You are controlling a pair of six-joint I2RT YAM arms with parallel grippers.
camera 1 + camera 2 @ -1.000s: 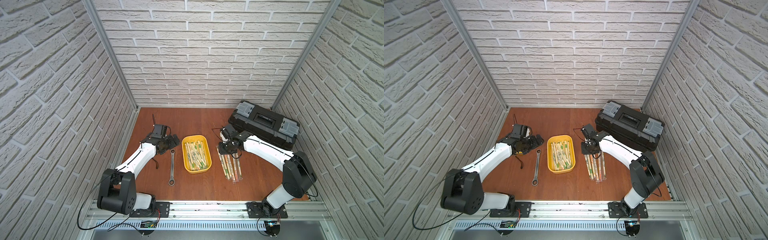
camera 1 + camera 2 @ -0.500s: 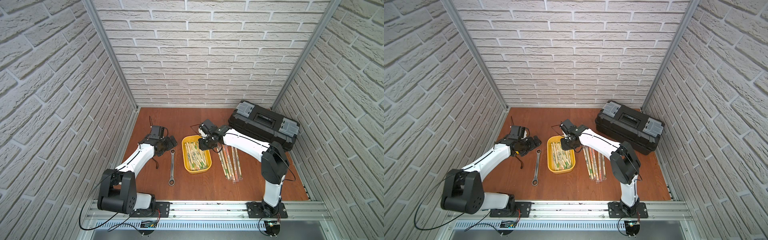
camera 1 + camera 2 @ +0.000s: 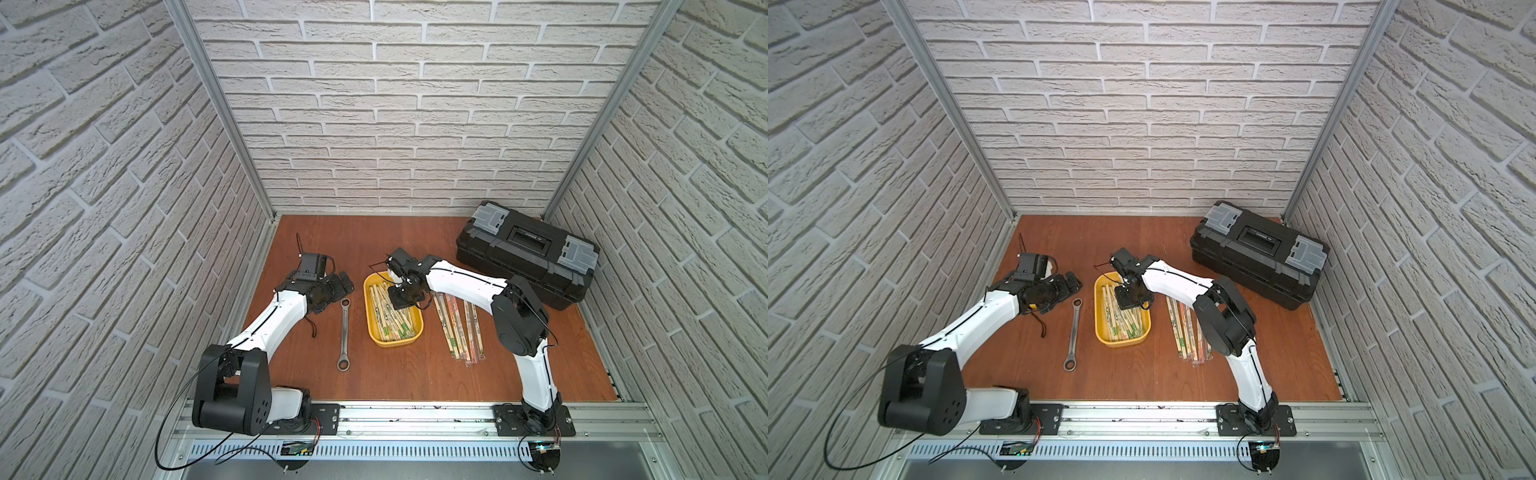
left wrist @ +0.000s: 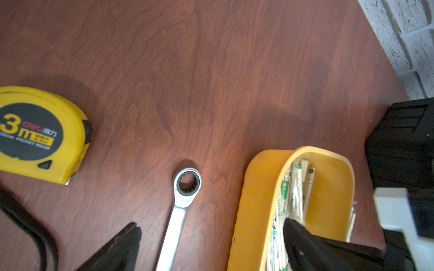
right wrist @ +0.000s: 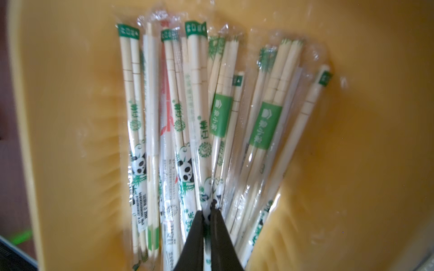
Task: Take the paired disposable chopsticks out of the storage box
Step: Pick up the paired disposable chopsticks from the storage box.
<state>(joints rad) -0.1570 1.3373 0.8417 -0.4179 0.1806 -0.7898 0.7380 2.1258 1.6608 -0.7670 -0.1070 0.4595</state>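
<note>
Your right gripper (image 5: 206, 225) hangs over the storage box (image 5: 70, 117) mid-table, nearly pressed together. One of the paired disposable chopsticks (image 5: 178, 112) lying inside shows in the gap — pinched or not, I cannot tell. Your left gripper (image 4: 211, 248) is spread wide.

table (image 4: 211, 82): grained wood, low sheen
tray (image 4: 256, 199): smooth glossy plastic
chopsticks (image 5: 195, 93): bare wood in clear shiny plastic sleeves
wrench (image 4: 185, 194): polished metal
tape measure (image 4: 70, 145): plastic, matt label
toolbox (image 3: 528, 257): matt plastic
walls (image 3: 415, 104): rough brick texture
</note>
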